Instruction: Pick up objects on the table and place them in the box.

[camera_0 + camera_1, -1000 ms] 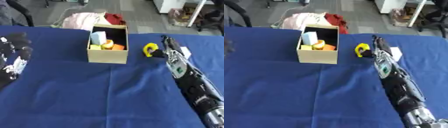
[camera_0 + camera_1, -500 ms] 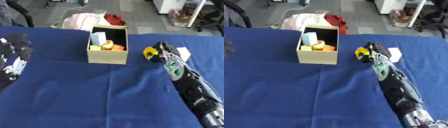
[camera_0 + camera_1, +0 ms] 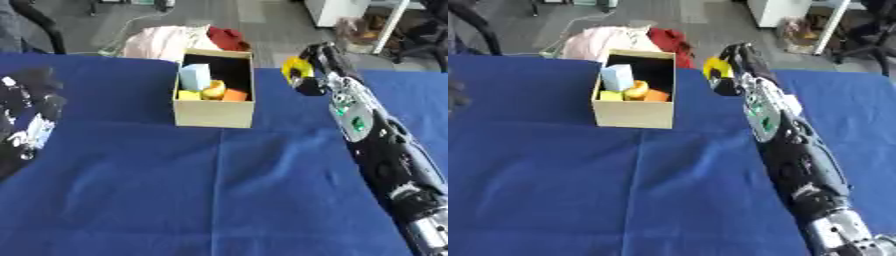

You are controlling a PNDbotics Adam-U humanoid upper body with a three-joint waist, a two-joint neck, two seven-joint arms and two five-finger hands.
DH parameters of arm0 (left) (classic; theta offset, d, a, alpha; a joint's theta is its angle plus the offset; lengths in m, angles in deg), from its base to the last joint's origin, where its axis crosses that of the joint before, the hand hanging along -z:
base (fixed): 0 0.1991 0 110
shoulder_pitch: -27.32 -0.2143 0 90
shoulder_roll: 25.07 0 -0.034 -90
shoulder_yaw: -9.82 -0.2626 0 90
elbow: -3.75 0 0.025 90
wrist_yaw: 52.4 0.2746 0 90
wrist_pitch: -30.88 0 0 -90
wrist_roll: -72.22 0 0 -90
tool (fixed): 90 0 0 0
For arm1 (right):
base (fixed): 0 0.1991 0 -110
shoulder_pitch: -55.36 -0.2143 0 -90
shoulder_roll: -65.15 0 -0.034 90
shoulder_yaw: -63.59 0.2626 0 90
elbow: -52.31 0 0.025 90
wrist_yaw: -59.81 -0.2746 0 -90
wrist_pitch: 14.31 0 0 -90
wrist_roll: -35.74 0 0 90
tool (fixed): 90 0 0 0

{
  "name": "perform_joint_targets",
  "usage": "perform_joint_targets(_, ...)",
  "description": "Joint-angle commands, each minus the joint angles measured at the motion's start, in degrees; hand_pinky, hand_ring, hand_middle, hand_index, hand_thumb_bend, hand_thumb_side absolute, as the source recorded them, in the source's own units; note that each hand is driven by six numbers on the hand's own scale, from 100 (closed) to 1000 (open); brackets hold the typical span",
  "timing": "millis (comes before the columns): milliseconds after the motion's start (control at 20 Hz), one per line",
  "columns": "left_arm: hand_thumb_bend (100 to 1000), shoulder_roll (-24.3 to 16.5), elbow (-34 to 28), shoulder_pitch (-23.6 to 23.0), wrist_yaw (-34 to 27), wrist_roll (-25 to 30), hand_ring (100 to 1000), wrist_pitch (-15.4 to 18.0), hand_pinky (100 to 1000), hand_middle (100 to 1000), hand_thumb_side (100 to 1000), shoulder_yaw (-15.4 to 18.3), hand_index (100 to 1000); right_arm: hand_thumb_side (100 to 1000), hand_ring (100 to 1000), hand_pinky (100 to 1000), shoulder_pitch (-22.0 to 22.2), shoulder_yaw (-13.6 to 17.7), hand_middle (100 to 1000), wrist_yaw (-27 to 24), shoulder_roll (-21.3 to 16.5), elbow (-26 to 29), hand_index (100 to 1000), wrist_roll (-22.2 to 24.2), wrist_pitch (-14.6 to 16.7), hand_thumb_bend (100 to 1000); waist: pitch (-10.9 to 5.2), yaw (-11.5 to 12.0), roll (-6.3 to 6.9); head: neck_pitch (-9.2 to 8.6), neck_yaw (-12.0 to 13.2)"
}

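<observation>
Yellow thing (image 3: 296, 70), round with a dark part under it, sits in the right hand (image 3: 317, 64), lifted off the blue tablecloth (image 3: 219, 190). It is up just to the right of the box (image 3: 214, 112), near the box's far right corner. The fingers seem to be curled round it, though the hand is blurry here, so the grip is hard to see clearly. What the yellow thing really is, I cannot tell.

The right arm reaches in from the lower right and runs up across the cloth. It is black with silver near the bottom and has a small green light on it.

The box is a tan cardboard one, open at the top. It stands upright on the cloth, toward the far side of the table. Inside it are a pale blue block (image 3: 195, 76) standing up, a yellow block (image 3: 188, 95), an orange block (image 3: 234, 95) and a small round yellow-orange thing (image 3: 214, 90) between them.

The left hand (image 3: 31, 117) shows at the left edge, high over the cloth and well apart from the box. It holds nothing, and its fingers look relaxed.

Behind the table, past the box, lies a pile of pink and red cloth (image 3: 184, 41) on the floor.
</observation>
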Motion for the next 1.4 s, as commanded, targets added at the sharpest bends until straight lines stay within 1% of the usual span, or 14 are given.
perform_joint_targets(50,303,-0.7,-0.7,0.4,-0.2,-0.2,633,0.1,824,656,568,0.6,827,100,572,666,-2.0,-1.1,445,-1.8,-1.3,4.1,586,-0.5,1.0,108,-1.24,0.0,-0.2,0.1,-0.2)
perform_joint_targets(300,303,-0.7,-0.8,0.6,-0.2,-0.1,633,0.1,824,656,568,0.5,827,113,583,677,-2.9,-3.5,469,-2.6,0.4,5.7,615,1.0,2.9,119,-1.32,0.2,-0.16,0.1,-0.6)
perform_joint_targets(600,301,-0.4,-0.8,0.8,-0.4,0.1,633,0.2,824,655,568,0.3,827,158,613,701,-3.6,-6.8,510,0.5,3.5,4.1,667,5.7,6.5,137,-1.32,0.4,-0.12,-0.09,-1.4)
perform_joint_targets(650,301,-0.4,-0.8,0.8,-0.4,0.1,633,0.1,825,655,568,0.3,827,167,623,708,-3.7,-7.3,525,1.3,4.0,3.7,683,6.5,7.0,145,-1.29,0.5,-0.1,-0.14,-1.5)
perform_joint_targets(700,301,-0.3,-0.8,0.9,-0.4,0.1,634,0.1,825,655,568,0.3,827,183,638,714,-3.7,-7.7,550,2.2,4.5,3.4,718,7.2,7.5,165,-1.25,0.6,-0.08,-0.18,-1.7)
perform_joint_targets(750,301,-0.3,-0.8,0.9,-0.4,0.1,634,0.1,825,655,568,0.3,827,188,641,716,-3.7,-8.1,556,3.1,5.0,3.1,726,8.0,7.9,170,-1.22,0.6,-0.06,-0.2,-1.8)
perform_joint_targets(800,299,-0.3,-0.8,1.0,-0.4,0.2,634,0.2,825,655,568,0.3,827,269,697,736,-3.6,-8.4,662,4.0,5.4,2.7,838,8.7,8.2,255,-1.19,0.7,-0.04,-0.22,-1.8)
perform_joint_targets(850,300,-0.2,-0.8,1.0,-0.4,0.2,634,0.2,825,655,568,0.3,827,308,718,744,-3.5,-8.6,700,5.0,5.9,2.3,880,9.5,8.5,292,-1.16,0.8,-0.03,-0.26,-1.9)
perform_joint_targets(900,299,-0.2,-0.8,1.0,-0.5,0.2,634,0.2,825,655,568,0.3,827,395,766,768,-3.5,-8.7,793,5.9,6.2,2.0,965,10.3,8.7,382,-1.13,0.9,-0.02,-0.29,-1.9)
perform_joint_targets(950,299,-0.2,-0.8,1.0,-0.5,0.2,634,0.1,825,655,568,0.3,827,411,779,775,-3.4,-8.8,814,6.8,6.3,1.8,982,11.0,8.9,401,-1.12,0.9,-0.02,-0.32,-1.9)
perform_joint_targets(1000,299,-0.2,-0.8,1.0,-0.5,0.2,633,0.1,825,655,569,0.3,827,453,807,796,-3.4,-8.8,869,7.6,6.4,1.7,1000,11.5,9.1,448,-1.12,0.9,-0.04,-0.34,-1.9)
perform_joint_targets(1100,298,-0.2,-0.8,1.0,-0.5,0.1,633,0.1,825,654,569,0.3,827,487,819,802,-3.4,-8.7,901,9.1,6.2,2.0,1000,11.5,8.9,467,-1.15,0.8,-0.08,-0.33,-1.8)
perform_joint_targets(1200,297,-0.1,-0.7,0.8,-0.5,0.1,633,0.1,825,654,569,0.3,827,487,815,799,-3.4,-8.4,897,9.5,5.8,2.7,1000,10.9,8.7,460,-1.25,0.7,-0.1,-0.26,-1.6)
perform_joint_targets(1400,296,-0.3,-0.5,0.4,-0.4,0.0,633,0.1,825,654,570,0.5,827,482,807,792,-3.3,-7.8,877,6.7,3.6,4.7,1000,10.7,9.0,442,-1.56,-0.2,-0.06,0.01,-1.1)
